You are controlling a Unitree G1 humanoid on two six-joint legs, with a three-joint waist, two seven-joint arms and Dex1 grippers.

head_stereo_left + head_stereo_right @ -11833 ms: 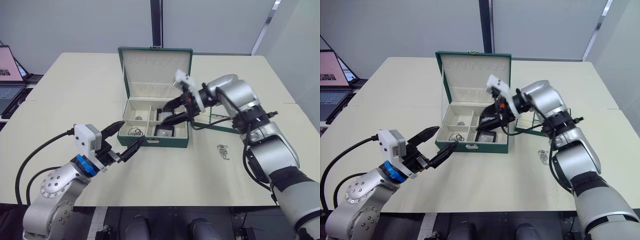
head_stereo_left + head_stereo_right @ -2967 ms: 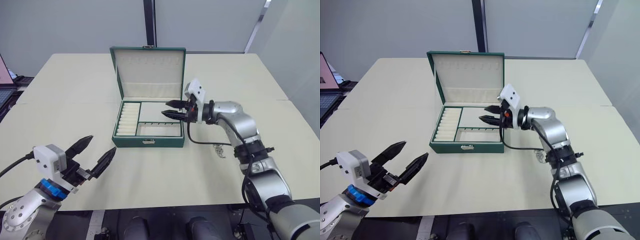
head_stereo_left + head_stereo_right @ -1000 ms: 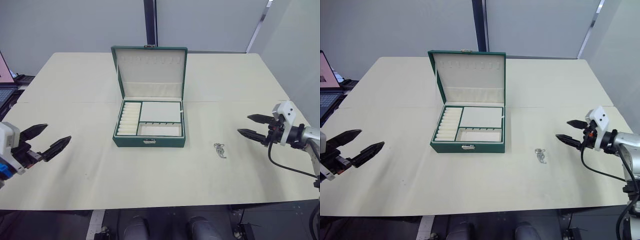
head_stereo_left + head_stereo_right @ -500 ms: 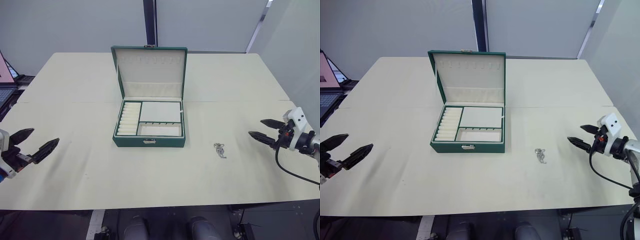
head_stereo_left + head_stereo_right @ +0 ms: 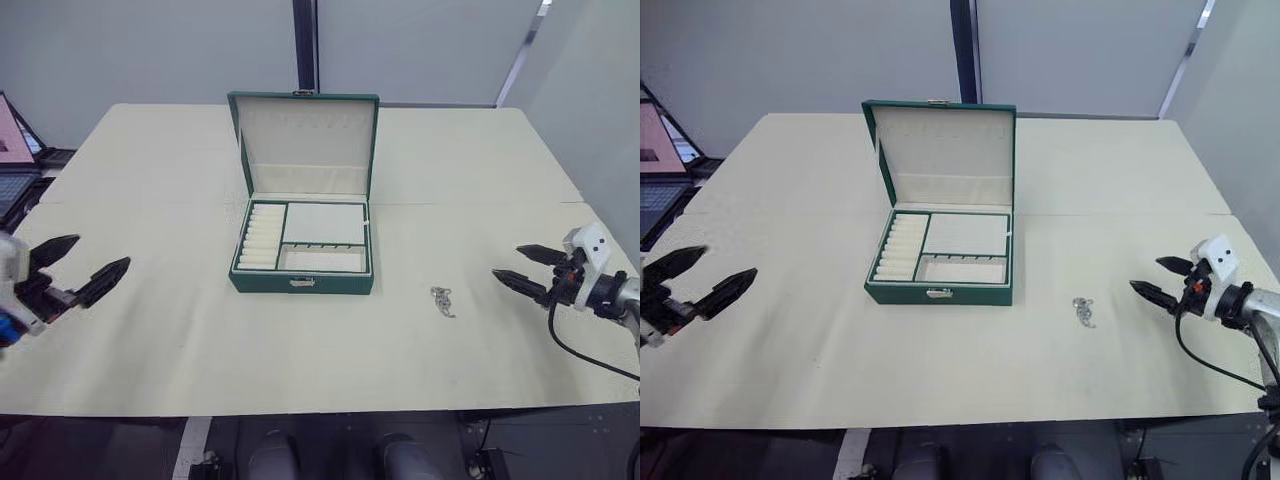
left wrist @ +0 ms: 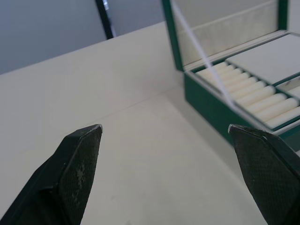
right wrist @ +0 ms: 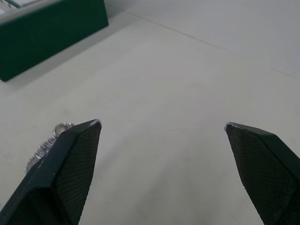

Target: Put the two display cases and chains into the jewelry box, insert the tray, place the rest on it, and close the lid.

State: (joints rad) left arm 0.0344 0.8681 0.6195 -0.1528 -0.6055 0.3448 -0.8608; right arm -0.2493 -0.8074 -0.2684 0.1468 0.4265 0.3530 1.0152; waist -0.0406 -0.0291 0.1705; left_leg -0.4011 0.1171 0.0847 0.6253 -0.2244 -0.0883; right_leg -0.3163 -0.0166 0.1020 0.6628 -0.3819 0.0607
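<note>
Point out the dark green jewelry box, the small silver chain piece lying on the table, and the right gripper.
dark green jewelry box (image 5: 300, 283): left eye view, on its green front wall by the clasp.
small silver chain piece (image 5: 441, 299): left eye view, middle of the chain.
right gripper (image 5: 519, 268): left eye view, midway between its open fingertips.

No legible text (none anywhere)

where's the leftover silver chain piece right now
The chain piece lies on the table on the robot's right, between the jewelry box and the open right gripper.
</note>
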